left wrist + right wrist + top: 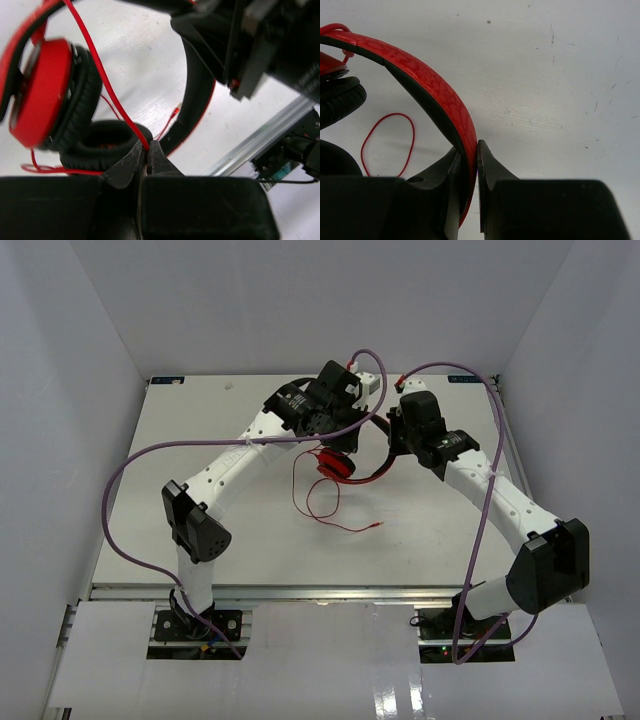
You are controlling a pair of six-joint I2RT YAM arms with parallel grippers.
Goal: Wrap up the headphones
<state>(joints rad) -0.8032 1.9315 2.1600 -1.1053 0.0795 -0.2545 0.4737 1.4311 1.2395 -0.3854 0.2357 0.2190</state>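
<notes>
- Top external view is showing the headphones (pixel 337 466) held up over the middle of the counter (pixel 180 440), with both claws holding them from either side.
- The left claw (pixel 340 443) is sitting just above the red ear cup in the frame, and the right claw (pixel 396 452) is sitting at the right end of the headband's arc.
- The cord (pixel 310 502) is trailing below the headphones in loose loops, its plug end lying toward the lower right on the counter.
- Left wrist view: the left claw (pixel 146 150) is pinching the thin red cord (pixel 100 75), its fingertips pressed together on it at the lower middle of the frame.
- The ear cups (pixel 45 90) are sitting to the upper left of that claw, one black cushion almost touching its left finger; the headband (pixel 197 95) is curving up on its right.
- Right wrist view: the right claw (pixel 470 147) is clamping the headband (pixel 420 80), which is rising from between the fingers toward the upper left.
- One ear cushion (pixel 340 100) is showing at the left edge, and a loop of cord (pixel 412 135) is lying on the counter (pixel 545 75) beside the left finger.
</notes>
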